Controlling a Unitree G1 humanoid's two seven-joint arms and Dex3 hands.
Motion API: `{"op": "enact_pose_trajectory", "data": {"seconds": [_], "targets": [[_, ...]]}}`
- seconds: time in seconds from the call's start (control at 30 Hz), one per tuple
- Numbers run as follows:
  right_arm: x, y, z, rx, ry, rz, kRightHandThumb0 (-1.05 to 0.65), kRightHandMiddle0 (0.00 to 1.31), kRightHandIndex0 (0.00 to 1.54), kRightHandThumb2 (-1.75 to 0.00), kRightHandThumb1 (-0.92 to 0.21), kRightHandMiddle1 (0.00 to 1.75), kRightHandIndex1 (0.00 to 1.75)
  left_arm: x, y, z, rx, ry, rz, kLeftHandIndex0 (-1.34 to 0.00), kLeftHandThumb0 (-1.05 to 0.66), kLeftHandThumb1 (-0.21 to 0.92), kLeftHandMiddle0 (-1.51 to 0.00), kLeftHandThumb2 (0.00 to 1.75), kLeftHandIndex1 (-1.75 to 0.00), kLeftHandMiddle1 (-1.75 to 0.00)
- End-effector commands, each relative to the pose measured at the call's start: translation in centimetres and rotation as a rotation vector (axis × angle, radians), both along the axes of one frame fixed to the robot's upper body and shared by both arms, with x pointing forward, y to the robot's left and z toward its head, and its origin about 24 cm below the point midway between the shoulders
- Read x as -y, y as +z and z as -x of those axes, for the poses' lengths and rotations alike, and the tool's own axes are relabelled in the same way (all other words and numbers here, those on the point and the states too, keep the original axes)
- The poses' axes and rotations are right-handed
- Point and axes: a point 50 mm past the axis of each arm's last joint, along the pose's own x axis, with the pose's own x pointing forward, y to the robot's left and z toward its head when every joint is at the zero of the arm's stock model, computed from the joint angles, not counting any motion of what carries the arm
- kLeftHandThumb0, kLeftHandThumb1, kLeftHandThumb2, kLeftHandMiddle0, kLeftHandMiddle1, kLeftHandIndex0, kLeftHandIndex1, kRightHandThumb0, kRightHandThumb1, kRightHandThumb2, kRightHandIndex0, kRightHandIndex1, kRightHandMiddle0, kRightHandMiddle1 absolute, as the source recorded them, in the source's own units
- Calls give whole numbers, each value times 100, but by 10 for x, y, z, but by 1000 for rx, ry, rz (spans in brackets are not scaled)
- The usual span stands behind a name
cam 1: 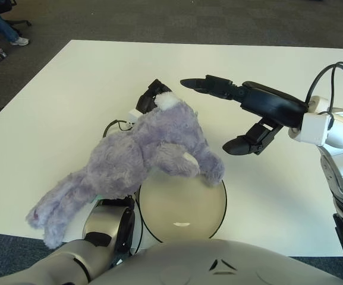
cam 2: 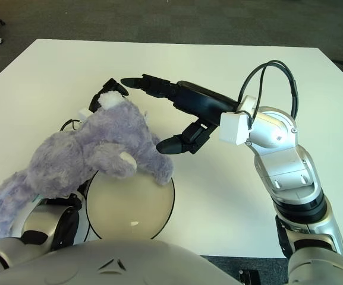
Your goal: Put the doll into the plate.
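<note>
Now | left hand (cam 1: 150, 98) grasping doll (cam 1: 135, 157) over plate (cam 1: 183, 205) | right hand (cam 1: 230, 116) released, beside doll

Bright, even, diffuse overhead light. Soft faint shadows only: a pale one on the worktop (cam 1: 266, 196) under the right hand (cam 1: 230, 116), a darker one beneath the doll (cam 1: 141, 154) beside the plate (cam 1: 222, 205). Small glint on the plate near its front rim. Sharp throughout, no motion blur. Slight wide-angle bowing at worktop edges. Floor beyond dimmer.
</note>
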Motion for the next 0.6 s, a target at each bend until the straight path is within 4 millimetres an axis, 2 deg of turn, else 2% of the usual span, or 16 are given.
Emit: {"op": "enact_pose_trajectory", "data": {"seconds": [0.0, 0.57], "targets": [[1, 2, -1, 2, -1, 7, -40, 0, 10, -89, -64, 14, 5, -5, -31, 14, -121, 30, 14, -50, -1, 30, -52, 135, -175, -175], [-2, 3, -1, 3, 0, 6, -40, 0, 11, -89, -64, 14, 4, -7, -30, 15, -119, 69, 14, -49, -1, 31, -50, 133, -175, -175]]}}
